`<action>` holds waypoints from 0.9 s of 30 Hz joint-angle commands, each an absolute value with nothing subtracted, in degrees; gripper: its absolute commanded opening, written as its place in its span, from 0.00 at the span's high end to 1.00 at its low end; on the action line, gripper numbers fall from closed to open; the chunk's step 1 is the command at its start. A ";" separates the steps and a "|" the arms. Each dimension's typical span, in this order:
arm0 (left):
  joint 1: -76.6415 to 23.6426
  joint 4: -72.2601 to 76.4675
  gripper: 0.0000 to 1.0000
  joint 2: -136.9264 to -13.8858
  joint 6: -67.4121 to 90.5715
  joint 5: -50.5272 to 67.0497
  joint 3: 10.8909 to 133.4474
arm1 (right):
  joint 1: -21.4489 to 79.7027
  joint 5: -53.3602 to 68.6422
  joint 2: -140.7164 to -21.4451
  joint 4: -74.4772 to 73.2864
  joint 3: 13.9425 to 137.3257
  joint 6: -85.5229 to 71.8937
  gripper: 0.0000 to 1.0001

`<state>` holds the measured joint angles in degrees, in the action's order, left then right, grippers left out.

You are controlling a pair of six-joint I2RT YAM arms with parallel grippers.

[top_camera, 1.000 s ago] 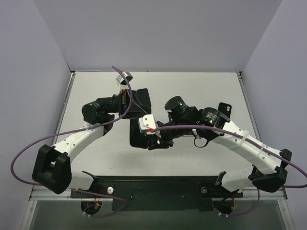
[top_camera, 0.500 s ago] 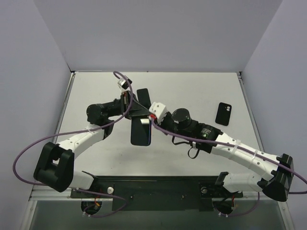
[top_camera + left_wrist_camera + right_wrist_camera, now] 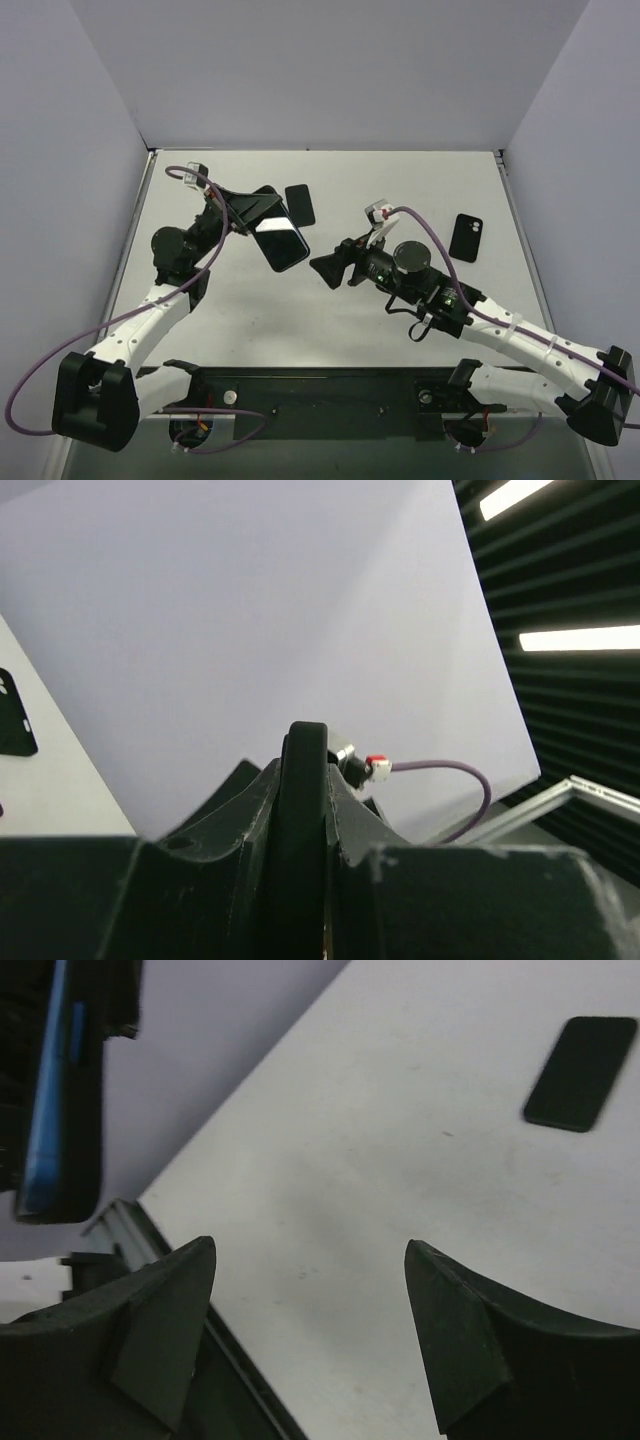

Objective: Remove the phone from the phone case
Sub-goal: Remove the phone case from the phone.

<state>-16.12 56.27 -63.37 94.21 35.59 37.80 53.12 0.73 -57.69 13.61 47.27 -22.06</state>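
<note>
Your left gripper (image 3: 258, 212) pinches the phone (image 3: 281, 243) toward the far-left corner; your right gripper (image 3: 323, 270) gapes empty just beside it.

Left arm (image 3: 150, 310) and right arm (image 3: 530, 340) share white link shells and black joint housings; a purple cable (image 3: 442, 765) trails from each wrist, ending in a white-and-red connector (image 3: 377, 764); the fingers (image 3: 150, 1330) are black wedges.
</note>
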 commanded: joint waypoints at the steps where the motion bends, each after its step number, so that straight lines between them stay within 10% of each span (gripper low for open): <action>1: -16.35 60.55 1.00 -65.39 94.57 24.26 36.48 | 53.88 12.03 -57.48 39.78 41.50 -45.59 0.29; 11: -19.25 59.50 1.00 -64.60 94.04 19.69 36.30 | 54.14 14.76 -67.14 53.17 43.94 -54.05 0.37; 27: -20.04 59.85 1.00 -65.04 96.06 18.46 37.35 | 54.14 18.72 -70.31 58.71 42.80 -54.32 0.81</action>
<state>-19.81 55.09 -66.22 94.11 19.75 34.81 53.74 17.04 -70.94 52.93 41.50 -55.53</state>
